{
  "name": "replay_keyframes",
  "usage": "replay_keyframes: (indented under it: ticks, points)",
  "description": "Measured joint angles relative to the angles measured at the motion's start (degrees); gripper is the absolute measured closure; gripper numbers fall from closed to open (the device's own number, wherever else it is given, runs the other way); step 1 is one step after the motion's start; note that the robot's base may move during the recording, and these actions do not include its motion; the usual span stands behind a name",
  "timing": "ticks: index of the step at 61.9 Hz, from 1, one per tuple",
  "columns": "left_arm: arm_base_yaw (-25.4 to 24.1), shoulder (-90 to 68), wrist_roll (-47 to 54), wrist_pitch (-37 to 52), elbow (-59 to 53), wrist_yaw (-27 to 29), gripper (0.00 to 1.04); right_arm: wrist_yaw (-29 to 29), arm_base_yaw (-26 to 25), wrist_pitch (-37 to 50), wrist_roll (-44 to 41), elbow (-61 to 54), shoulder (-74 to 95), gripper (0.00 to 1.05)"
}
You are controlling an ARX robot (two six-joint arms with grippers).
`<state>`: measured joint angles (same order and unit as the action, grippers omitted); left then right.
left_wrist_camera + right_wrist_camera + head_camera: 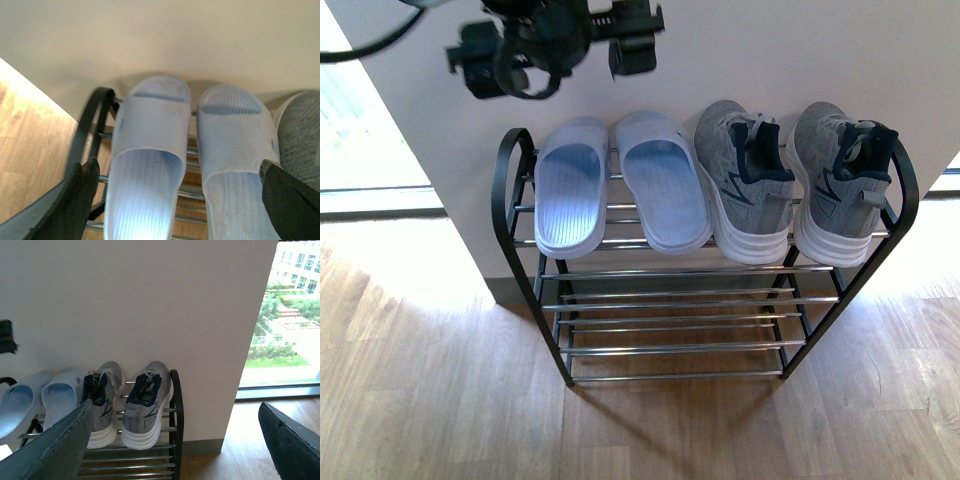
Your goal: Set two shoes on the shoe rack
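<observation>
Left gripper [555, 50] hangs above the slides [620, 185], fingers spread, empty; right gripper [175, 440] likewise apart, facing the sneakers [127, 407] on the rack [670, 320].

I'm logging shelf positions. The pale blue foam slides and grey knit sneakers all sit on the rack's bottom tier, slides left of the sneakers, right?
Not quite. The front view shows the pale blue foam slides and grey knit sneakers on the top tier of the black-framed chrome-rod shoe rack, slides left of the sneakers.

On the top tier of the one shoe rack [520, 160] sit four pieces of footwear: two grey sneakers [745, 180] [840, 185] toward its right end and two pale blue slides [570, 190] [662, 180] toward its left end. The rack shows three tiers of chrome rods.
</observation>
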<state>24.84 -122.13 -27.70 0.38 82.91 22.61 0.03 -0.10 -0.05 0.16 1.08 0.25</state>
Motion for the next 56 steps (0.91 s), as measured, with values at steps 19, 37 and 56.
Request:
replay_keyframes:
  ticks: [19,37,56]
  points:
    - [-0.3,32.6,-2.0,3.7,-28.8,13.5,0.09,0.0,0.0,0.0,0.0,0.0,0.0,0.09]
    - [-0.2,59.8,-7.3,-7.8,-44.2,23.8,0.09,0.0,0.0,0.0,0.0,0.0,0.0,0.09]
    - [-8.6,70.4,22.2,33.2,-65.3,-7.0,0.55,0.0,0.0,0.0,0.0,0.0,0.0,0.09]
